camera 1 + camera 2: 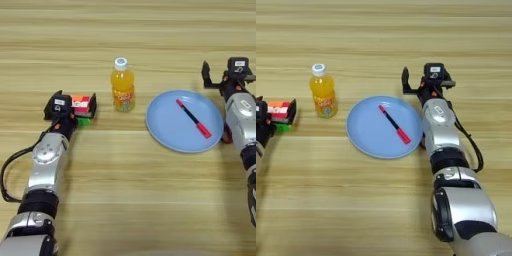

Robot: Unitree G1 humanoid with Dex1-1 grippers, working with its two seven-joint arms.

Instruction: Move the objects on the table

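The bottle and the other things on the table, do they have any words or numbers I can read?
None can be read.
Bottle: its label has print, too blurred to read.
Puzzle cube: no words made out.
Pen on the blue plate: no text seen.
White tags on both grippers: too small to read.

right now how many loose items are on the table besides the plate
4: the puzzle cube at the left, between the left gripper's jaws; the orange-drink bottle upright in the middle; the pen lying on the blue plate; a dark red item at the plate's right edge, partly hidden by the right arm.
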